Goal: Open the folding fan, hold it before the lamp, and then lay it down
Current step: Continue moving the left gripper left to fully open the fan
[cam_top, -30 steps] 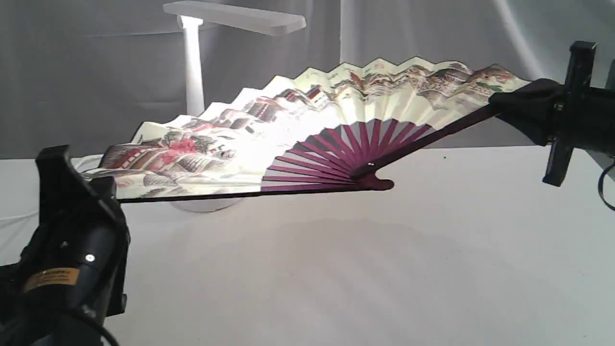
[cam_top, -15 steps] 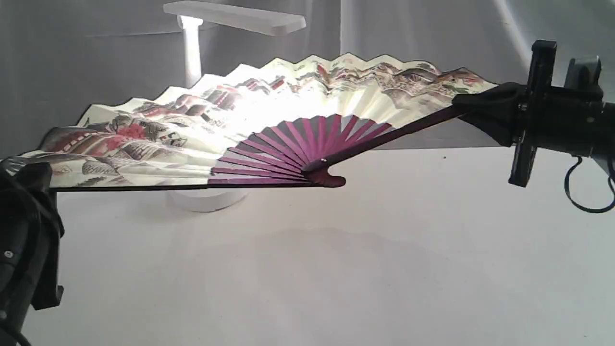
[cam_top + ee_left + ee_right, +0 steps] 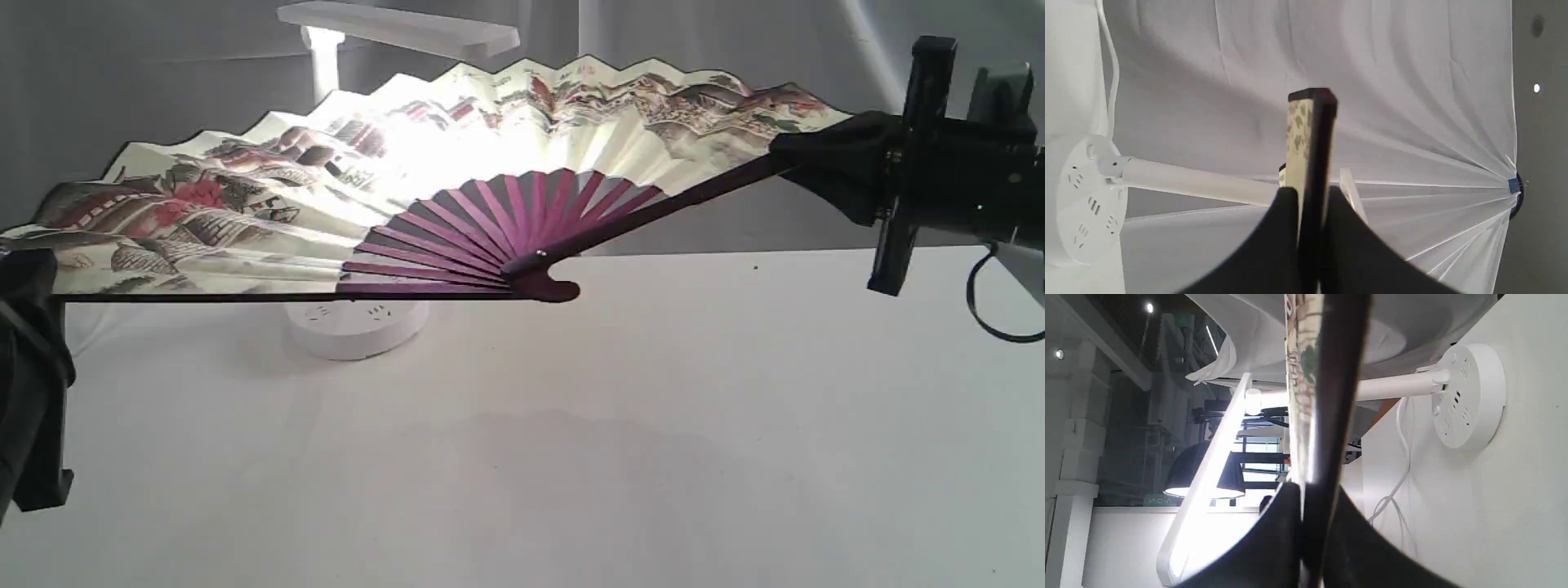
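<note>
My left hand [image 3: 31, 273] and my right hand [image 3: 816, 159] are each closed tight on one end of the one open fan [image 3: 457, 155]. It is above the tabletop [image 3: 653, 449], before the one lamp [image 3: 357, 328].

Free room beneath fan [image 3: 269, 212]; lamp [image 3: 357, 331] behind

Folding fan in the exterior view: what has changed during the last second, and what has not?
The folding fan shifted left in that view and rose, tilting more upright before the lamp; the left pincer and right pincer carried it. Both pincers stay shut on its guards; the lamp has not moved.
</note>
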Controlling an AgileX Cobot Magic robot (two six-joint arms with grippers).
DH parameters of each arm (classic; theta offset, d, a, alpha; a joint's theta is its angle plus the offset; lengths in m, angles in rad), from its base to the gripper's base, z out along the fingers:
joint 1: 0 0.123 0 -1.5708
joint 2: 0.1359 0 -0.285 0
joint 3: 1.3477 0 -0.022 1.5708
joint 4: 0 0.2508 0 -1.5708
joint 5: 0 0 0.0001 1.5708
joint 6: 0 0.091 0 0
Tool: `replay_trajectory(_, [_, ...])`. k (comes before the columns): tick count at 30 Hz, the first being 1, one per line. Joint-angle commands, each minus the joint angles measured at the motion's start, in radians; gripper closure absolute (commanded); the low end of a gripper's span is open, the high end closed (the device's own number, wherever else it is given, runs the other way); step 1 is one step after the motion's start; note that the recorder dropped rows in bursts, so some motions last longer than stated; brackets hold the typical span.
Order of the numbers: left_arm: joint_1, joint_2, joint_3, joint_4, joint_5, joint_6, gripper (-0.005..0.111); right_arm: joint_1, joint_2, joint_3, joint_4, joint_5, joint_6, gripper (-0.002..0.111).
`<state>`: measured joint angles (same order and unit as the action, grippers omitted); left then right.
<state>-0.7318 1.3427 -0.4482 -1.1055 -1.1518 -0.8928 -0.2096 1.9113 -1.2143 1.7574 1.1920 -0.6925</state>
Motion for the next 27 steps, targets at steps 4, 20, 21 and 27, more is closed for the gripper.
replay_trajectory(4, [0.013, -0.016, 0.003, -0.040, -0.069, -0.014, 0.107, -0.009, -0.008, 0.002, -0.013, -0.056, -0.039, 0.108])
replay_trajectory(20, [0.013, -0.016, 0.003, -0.040, -0.069, -0.014, 0.107, -0.009, -0.008, 0.002, -0.013, -0.062, -0.044, 0.108])
replay_trajectory(21, [0.013, -0.016, 0.003, -0.040, -0.069, -0.010, 0.107, -0.009, -0.008, 0.002, -0.013, -0.064, -0.044, 0.108])
replay_trajectory(27, [0.013, -0.016, 0.003, -0.040, -0.069, 0.013, 0.107, -0.009, -0.008, 0.002, -0.013, -0.066, -0.044, 0.108])
